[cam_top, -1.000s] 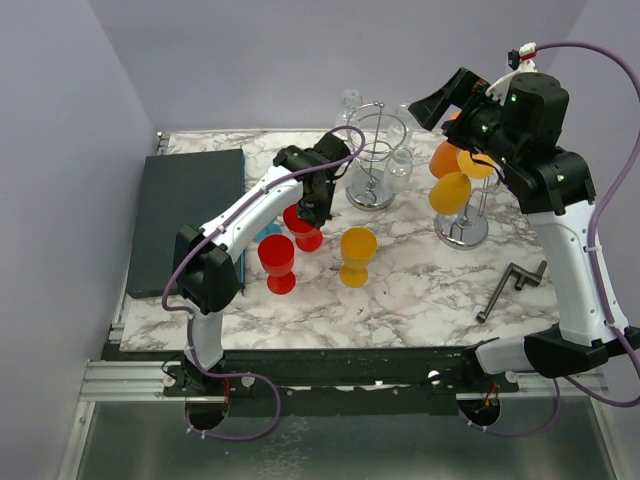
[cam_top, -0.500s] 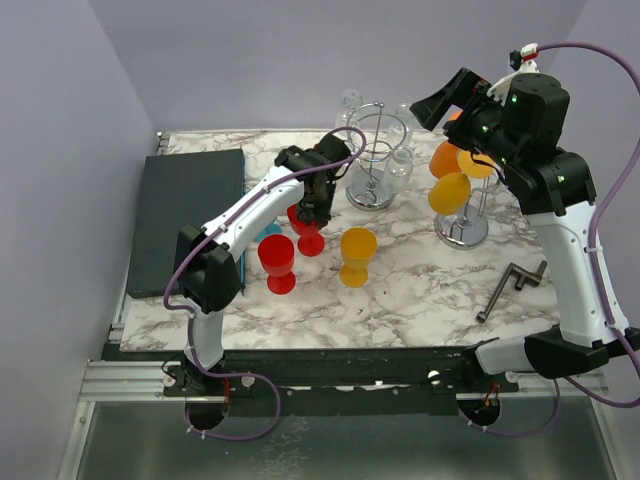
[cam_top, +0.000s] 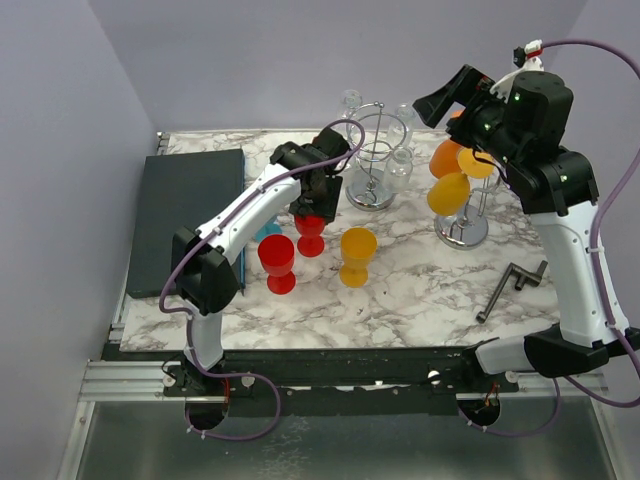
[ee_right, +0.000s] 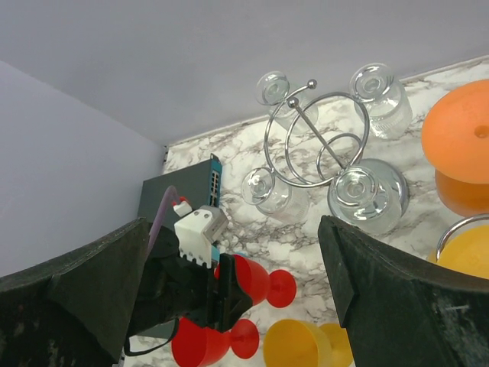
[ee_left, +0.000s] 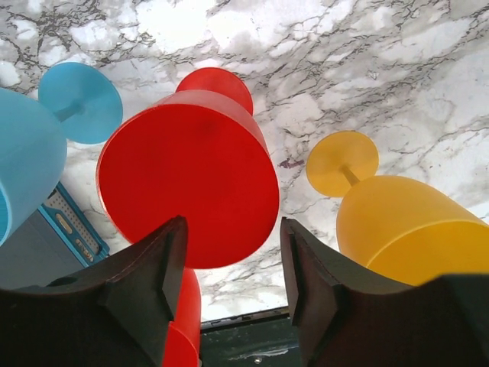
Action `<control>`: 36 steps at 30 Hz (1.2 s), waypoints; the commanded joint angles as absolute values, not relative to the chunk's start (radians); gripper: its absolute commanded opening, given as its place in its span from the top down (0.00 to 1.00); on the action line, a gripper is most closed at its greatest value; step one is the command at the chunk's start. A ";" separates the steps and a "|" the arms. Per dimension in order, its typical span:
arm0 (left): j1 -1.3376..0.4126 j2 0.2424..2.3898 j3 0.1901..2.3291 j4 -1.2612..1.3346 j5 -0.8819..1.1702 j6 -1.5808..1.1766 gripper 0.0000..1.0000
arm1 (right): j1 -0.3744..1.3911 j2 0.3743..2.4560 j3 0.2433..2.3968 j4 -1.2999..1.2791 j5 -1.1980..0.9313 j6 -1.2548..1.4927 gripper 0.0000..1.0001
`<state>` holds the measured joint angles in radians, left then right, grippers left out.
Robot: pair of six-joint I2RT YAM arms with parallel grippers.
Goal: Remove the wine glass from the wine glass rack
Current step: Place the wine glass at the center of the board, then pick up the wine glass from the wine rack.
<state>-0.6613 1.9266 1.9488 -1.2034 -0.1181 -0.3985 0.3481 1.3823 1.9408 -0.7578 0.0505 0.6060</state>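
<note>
- No text, label, brand or number is showing legibly in any view.
- The blue-edged box (ee_left: 76,229) is showing tiny markings, too small to read.

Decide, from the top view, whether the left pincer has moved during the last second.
No. Against the fixed wire rack, the left pincer has not visibly shifted; it stays just above the red glass.

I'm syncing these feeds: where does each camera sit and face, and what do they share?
Top external: above and behind the bases, looking down on the marble table; left arm and right arm show.
Left wrist: on the left arm, looking down past the left hand at a red glass.
Right wrist: on the right arm, looking down at the wire rack; the right hand frames it.
Shared: red glass and yellow glass, all three.
</note>
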 commanded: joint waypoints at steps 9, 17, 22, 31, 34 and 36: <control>-0.667 1.784 1.995 -1.211 -0.124 -0.377 0.34 | 0.341 1.488 2.146 -0.878 0.180 0.524 0.00; -0.668 1.692 2.025 -1.170 -0.062 -0.386 0.32 | 0.094 1.593 2.269 -0.947 -0.052 0.536 0.00; -0.667 1.608 1.977 -1.079 -0.002 -0.403 0.32 | -0.074 1.636 2.304 -0.956 -0.141 0.533 0.00; -0.667 1.461 1.761 -0.904 0.068 -0.426 0.32 | -0.316 1.708 2.302 -0.874 -0.354 0.601 0.10; -0.666 1.414 1.681 -0.839 0.083 -0.434 0.32 | -0.379 1.718 2.238 -0.817 -0.435 0.632 0.13; -0.666 1.390 1.637 -0.805 0.099 -0.440 0.31 | -0.406 1.729 2.207 -0.793 -0.492 0.650 0.15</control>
